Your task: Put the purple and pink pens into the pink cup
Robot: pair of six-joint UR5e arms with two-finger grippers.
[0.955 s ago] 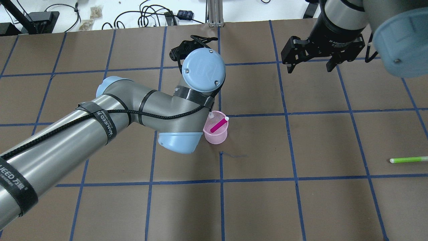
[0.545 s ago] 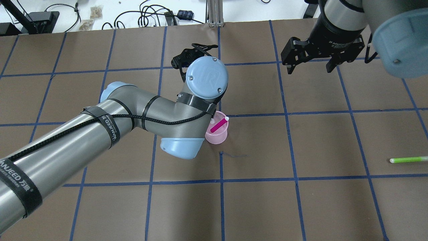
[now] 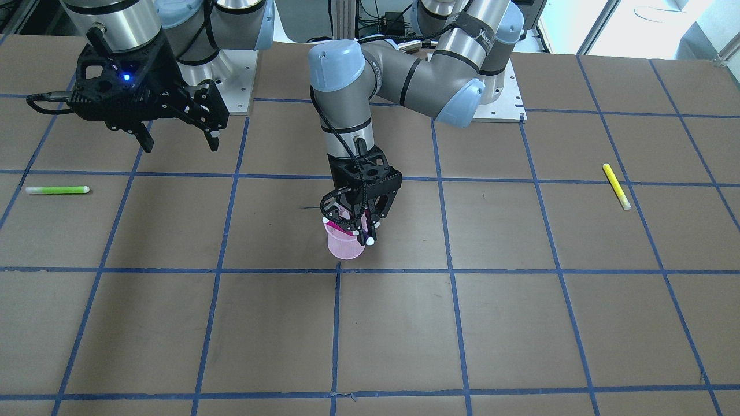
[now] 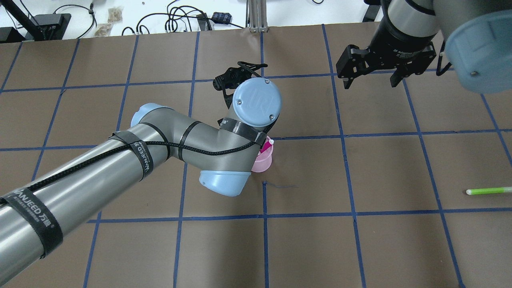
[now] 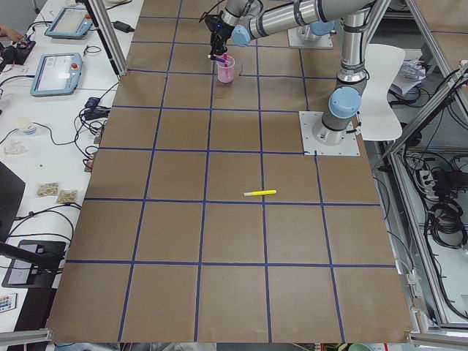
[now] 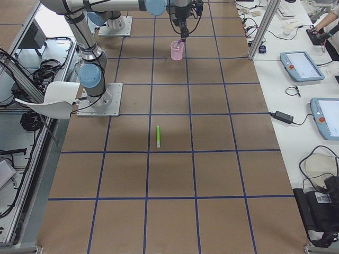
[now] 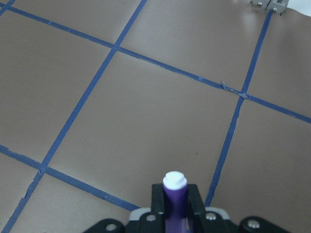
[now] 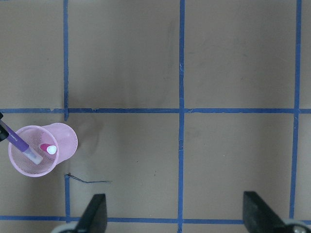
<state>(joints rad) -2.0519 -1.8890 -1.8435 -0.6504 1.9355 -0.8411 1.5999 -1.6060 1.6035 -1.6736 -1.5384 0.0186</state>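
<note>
The pink mesh cup (image 3: 345, 247) stands near the table's middle; it also shows in the overhead view (image 4: 265, 161) and the right wrist view (image 8: 58, 138). A pink pen (image 8: 47, 148) stands inside it. My left gripper (image 3: 350, 230) hangs right above the cup, shut on the purple pen (image 7: 174, 200), whose white end points up. In the right wrist view the purple pen (image 8: 17, 141) slants with its lower end inside the cup's rim. My right gripper (image 4: 372, 78) is open and empty, well off to the cup's far right.
A green pen (image 4: 488, 191) lies on the table's right half. A yellow pen (image 3: 616, 185) lies on my left side. A short dark thread (image 4: 282, 185) lies just in front of the cup.
My left wrist has moved right and a little nearer, and now covers most of the cup in the overhead view. The right arm has not moved.
</note>
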